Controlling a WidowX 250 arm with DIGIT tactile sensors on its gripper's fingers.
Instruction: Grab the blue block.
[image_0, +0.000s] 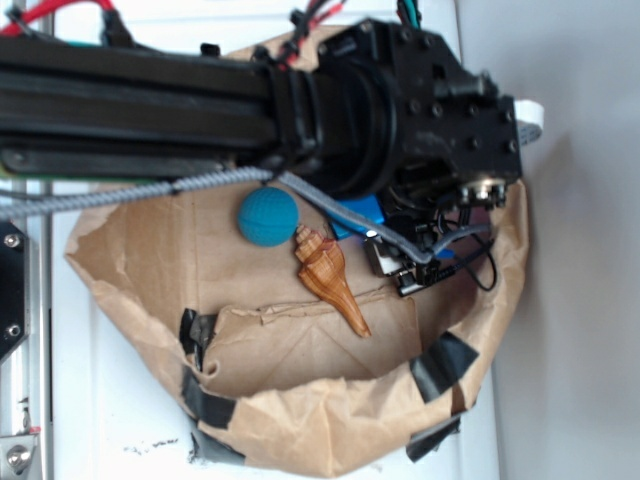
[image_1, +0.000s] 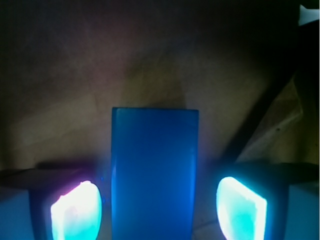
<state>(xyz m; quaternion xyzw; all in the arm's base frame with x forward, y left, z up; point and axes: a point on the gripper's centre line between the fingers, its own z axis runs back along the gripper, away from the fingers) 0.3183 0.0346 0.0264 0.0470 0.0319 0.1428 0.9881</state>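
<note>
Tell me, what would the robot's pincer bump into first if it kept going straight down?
Probably the blue block. In the wrist view it sits right between the open pincer's glowing fingertips, on the brown paper. How close is unclear.

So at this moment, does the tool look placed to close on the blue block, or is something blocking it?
Probably yes. In the wrist view the blue block lies between the two fingers of the open tool, a gap on each side and nothing between. The ball and shell sit off to the side.
</note>
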